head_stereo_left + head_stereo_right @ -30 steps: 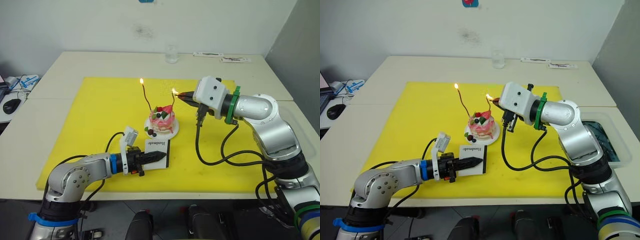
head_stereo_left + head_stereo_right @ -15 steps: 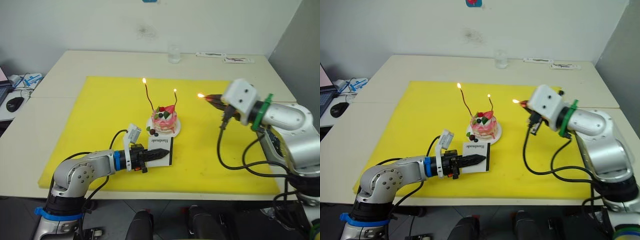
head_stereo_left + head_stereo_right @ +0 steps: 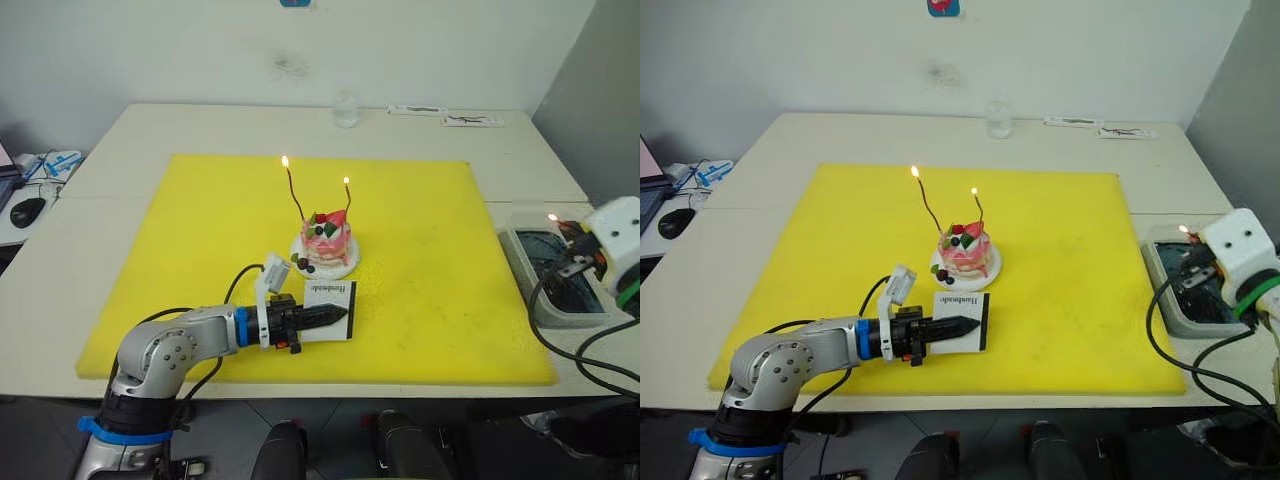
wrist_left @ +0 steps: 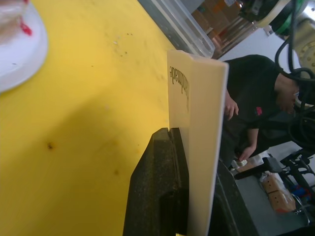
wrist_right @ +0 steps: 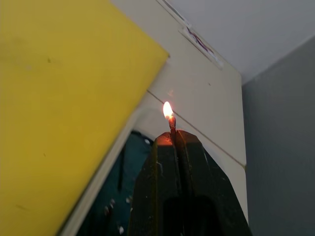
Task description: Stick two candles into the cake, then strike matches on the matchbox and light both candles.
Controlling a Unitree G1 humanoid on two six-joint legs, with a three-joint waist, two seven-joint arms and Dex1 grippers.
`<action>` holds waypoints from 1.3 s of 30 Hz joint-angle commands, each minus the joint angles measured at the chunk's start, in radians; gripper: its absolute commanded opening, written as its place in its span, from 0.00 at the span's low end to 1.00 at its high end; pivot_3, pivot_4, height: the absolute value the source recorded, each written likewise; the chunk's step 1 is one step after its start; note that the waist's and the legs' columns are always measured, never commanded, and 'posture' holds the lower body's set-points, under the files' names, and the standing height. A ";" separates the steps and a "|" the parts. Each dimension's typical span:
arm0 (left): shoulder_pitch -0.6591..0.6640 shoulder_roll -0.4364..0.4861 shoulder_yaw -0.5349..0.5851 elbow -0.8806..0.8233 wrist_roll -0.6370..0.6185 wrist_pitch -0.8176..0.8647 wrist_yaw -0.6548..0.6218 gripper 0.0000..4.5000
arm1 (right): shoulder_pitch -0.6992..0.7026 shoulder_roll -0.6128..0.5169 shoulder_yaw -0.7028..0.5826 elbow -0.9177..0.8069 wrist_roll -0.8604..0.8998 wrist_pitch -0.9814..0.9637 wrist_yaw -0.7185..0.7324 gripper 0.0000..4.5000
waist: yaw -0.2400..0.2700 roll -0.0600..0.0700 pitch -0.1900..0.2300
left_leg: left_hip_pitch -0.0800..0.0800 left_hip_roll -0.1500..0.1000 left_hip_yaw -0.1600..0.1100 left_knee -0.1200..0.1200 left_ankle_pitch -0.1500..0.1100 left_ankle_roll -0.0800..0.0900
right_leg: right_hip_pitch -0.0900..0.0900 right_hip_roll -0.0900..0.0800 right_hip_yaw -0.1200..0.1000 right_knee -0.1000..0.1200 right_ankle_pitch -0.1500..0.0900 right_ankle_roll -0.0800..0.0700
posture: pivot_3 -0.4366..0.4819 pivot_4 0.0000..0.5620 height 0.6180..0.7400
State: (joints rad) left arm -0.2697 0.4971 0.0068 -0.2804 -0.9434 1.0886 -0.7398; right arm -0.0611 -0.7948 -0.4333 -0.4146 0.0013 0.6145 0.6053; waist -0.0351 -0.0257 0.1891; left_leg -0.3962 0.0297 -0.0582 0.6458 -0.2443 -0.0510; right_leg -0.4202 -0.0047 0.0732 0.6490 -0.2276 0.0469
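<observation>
Presently, in the head views, both candles (image 3: 292, 192) stand lit in the cake (image 3: 325, 240), which sits on the yellow mat (image 3: 200, 220) just beyond the left jaws (image 3: 952, 326). Those jaws are clenched on the matchbox (image 3: 962, 319). The right jaws (image 3: 572, 232), well apart from the cake, hover over a clear bin (image 3: 548, 275) at the table (image 3: 180, 125) edge.

The left wrist view confirms the matchbox (image 4: 199, 132) pinched on edge between the jaws, clear of the cake plate (image 4: 19, 49).

The right wrist view shows the jaws clamped on a burning match (image 5: 171, 124), its flame close to the fingertips (image 5: 160, 147), with the bin (image 5: 118, 196) below.

Judgement: lighting is complete; the match should be dropped into the bin promptly, held low and steady, before the flame reaches the jaws.
</observation>
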 commanded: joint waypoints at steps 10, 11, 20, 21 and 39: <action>0.002 -0.028 0.000 -0.030 -0.015 -0.005 0.010 0.00 | 0.000 0.015 -0.068 0.115 0.018 0.024 -0.097 0.38 | -0.001 0.001 -0.001 | 0.000 0.000 0.000 0.000 0.000 0.000 | 0.000 0.000 0.001 0.000 0.001 0.000 | 0.48 0.27 1.00; 0.002 -0.029 0.001 -0.030 -0.016 -0.005 0.011 0.00 | 0.000 0.014 -0.067 0.111 0.021 0.023 -0.100 0.46 | 0.000 0.001 -0.001 | 0.000 0.000 0.000 0.000 0.000 0.000 | 0.000 0.000 0.001 0.000 0.001 0.000 | 0.48 0.27 1.00; -0.047 -0.046 0.035 -0.044 -0.073 0.079 0.102 0.00 | 0.001 -0.017 -0.077 0.036 0.054 -0.121 -0.077 0.99 | 0.000 0.001 -0.001 | 0.000 0.000 0.000 0.000 0.000 0.000 | 0.000 0.000 0.001 0.000 0.001 0.000 | 0.48 0.27 1.00; -0.060 -0.058 0.040 -0.050 -0.093 0.108 0.134 0.00 | 0.002 -0.023 -0.079 0.013 0.064 -0.139 -0.062 0.99 | 0.000 0.001 -0.001 | 0.000 0.000 0.000 0.000 0.000 0.000 | 0.000 0.000 0.001 0.000 0.001 0.000 | 0.48 0.27 1.00; -0.140 -0.119 0.056 -0.077 -0.122 0.337 0.404 0.67 | 0.049 -0.094 0.107 -0.386 0.553 0.159 0.202 1.00 | 0.002 0.001 -0.001 | 0.000 0.000 -0.002 0.001 0.000 0.000 | 0.001 0.000 0.000 -0.001 0.001 0.001 | 0.48 0.27 1.00</action>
State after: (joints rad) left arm -0.4004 0.3619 0.0458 -0.3163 -1.0589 1.4287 -0.3347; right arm -0.0131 -0.8754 -0.3294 -0.7692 0.5330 0.7726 0.8045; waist -0.0328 -0.0244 0.1884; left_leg -0.3961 0.0294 -0.0598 0.6467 -0.2441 -0.0508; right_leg -0.4191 -0.0042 0.0727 0.6483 -0.2264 0.0479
